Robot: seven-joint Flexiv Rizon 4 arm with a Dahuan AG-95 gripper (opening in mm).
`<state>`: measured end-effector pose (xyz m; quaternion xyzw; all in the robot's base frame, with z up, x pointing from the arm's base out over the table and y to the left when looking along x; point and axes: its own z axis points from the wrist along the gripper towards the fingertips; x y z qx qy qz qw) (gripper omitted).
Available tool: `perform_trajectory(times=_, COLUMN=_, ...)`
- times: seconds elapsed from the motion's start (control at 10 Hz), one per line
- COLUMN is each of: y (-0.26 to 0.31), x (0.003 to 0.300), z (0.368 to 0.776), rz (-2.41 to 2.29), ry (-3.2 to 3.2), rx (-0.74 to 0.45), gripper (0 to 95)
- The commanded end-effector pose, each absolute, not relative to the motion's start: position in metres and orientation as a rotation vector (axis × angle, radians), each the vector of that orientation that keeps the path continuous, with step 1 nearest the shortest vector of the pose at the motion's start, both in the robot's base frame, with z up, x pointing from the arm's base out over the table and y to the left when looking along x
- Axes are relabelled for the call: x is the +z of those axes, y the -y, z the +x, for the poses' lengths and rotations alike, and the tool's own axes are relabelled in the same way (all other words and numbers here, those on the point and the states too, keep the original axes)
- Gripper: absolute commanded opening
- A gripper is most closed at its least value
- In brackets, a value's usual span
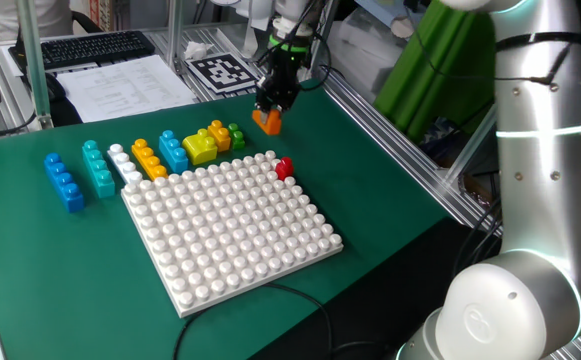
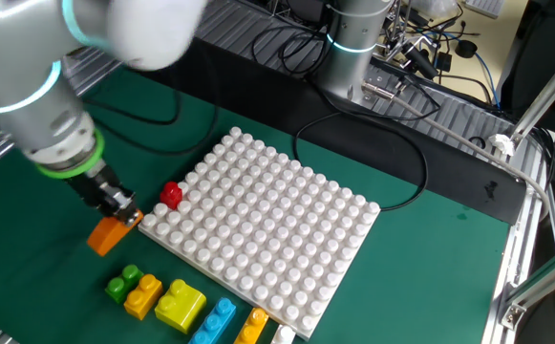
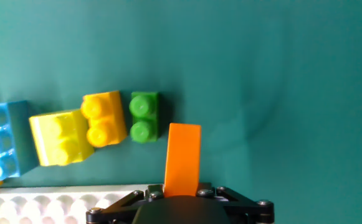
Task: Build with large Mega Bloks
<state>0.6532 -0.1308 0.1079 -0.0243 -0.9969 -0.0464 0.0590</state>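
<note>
Orange brick [image 1: 267,121] is hanging clear above the green mat [image 1: 30,260], pinched between the fingers of the gripper [image 1: 271,106], which is pointing straight down. Green brick [image 3: 144,117] and yellow brick [image 3: 62,137] are lying just beside it. Red brick [image 2: 170,194] is sitting on the white baseplate [image 2: 277,239] near a corner.

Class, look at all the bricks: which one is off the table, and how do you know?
The orange brick gripped in the fingers. It hangs above the green mat, while every other brick rests on the mat or baseplate.
</note>
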Motion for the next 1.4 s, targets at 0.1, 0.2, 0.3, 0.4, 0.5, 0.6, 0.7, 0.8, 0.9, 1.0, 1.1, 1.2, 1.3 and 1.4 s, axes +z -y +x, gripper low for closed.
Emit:
perform_trajectory(times=0.1, y=0.126, x=0.108, z=0.643, rz=-0.063, ry=3.010, rx=-0.143, gripper=0.0)
perform_trajectory(times=0.2, y=0.123, x=0.107, z=0.636, rz=-0.067, ry=3.011, rx=-0.138, gripper=0.0)
perform_trajectory(times=0.3, y=0.120, x=0.106, z=0.631, rz=-0.077, ry=3.010, rx=-0.137, gripper=0.0)
perform_trajectory(times=0.4, y=0.117, x=0.106, z=0.627, rz=-0.093, ry=3.009, rx=-0.140, gripper=0.0)
perform_trajectory(times=0.5, y=0.113, x=0.105, z=0.623, rz=-0.107, ry=3.011, rx=-0.137, gripper=0.0)
perform_trajectory(times=0.6, y=0.109, x=0.104, z=0.620, rz=-0.116, ry=3.016, rx=-0.134, gripper=0.0)
perform_trajectory(times=0.7, y=0.107, x=0.104, z=0.619, rz=-0.119, ry=3.015, rx=-0.134, gripper=0.0)
perform_trajectory(times=0.8, y=0.105, x=0.103, z=0.616, rz=-0.120, ry=3.015, rx=-0.137, gripper=0.0)
perform_trajectory(times=0.9, y=0.104, x=0.101, z=0.612, rz=-0.120, ry=3.015, rx=-0.138, gripper=0.0)
perform_trajectory(times=1.0, y=0.102, x=0.099, z=0.610, rz=-0.120, ry=3.016, rx=-0.138, gripper=0.0)
perform_trajectory(times=1.1, y=0.101, x=0.098, z=0.608, rz=-0.120, ry=3.016, rx=-0.138, gripper=0.0)
perform_trajectory(times=1.2, y=0.100, x=0.097, z=0.606, rz=-0.123, ry=3.019, rx=-0.137, gripper=0.0)
perform_trajectory(times=1.3, y=0.100, x=0.096, z=0.605, rz=-0.123, ry=3.021, rx=-0.137, gripper=0.0)
perform_trajectory(times=1.4, y=0.099, x=0.095, z=0.603, rz=-0.125, ry=3.022, rx=-0.137, gripper=0.0)
